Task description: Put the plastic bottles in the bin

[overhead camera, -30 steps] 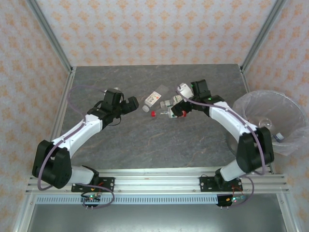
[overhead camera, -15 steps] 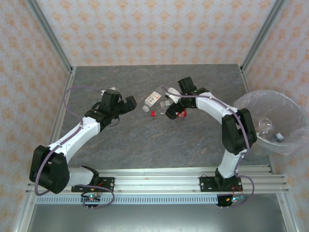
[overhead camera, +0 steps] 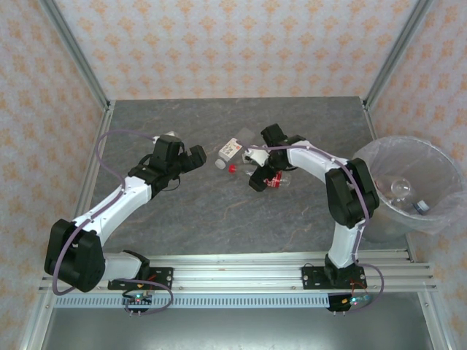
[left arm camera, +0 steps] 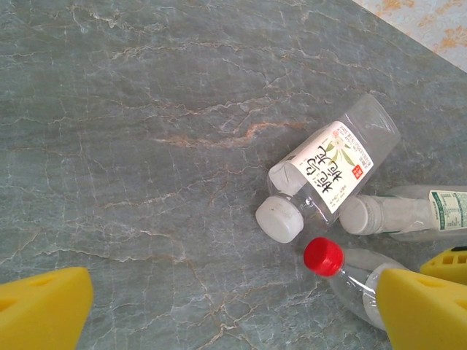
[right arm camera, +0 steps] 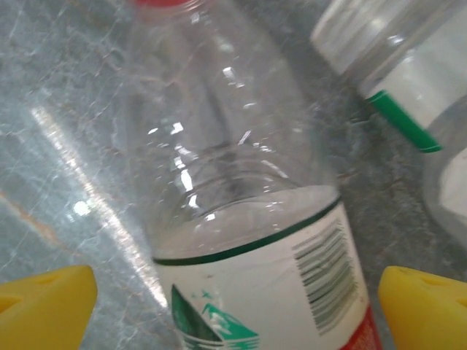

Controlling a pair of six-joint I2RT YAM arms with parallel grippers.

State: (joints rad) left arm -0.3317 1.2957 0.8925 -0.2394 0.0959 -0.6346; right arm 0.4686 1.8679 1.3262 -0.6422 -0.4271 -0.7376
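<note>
Three plastic bottles (left arm camera: 332, 168) lie on their sides in a tight cluster near the middle of the surface (overhead camera: 219, 211), toward its far edge. One is clear with a white label and white cap. A red-capped bottle (left arm camera: 323, 257) and a green-labelled bottle (left arm camera: 419, 211) lie just beside it. More lie inside the bin (overhead camera: 438, 157), lined with crinkled clear plastic, off the surface's right edge. The left arm (overhead camera: 124, 197) stretches from the near-left corner toward the cluster, the left jaws released and spread wide, yellow fingertips (left arm camera: 44, 306) well apart. The right arm (overhead camera: 350, 197) curls over the cluster. The right jaws are released, and they straddle the red-capped bottle at its white, green and red label.
</note>
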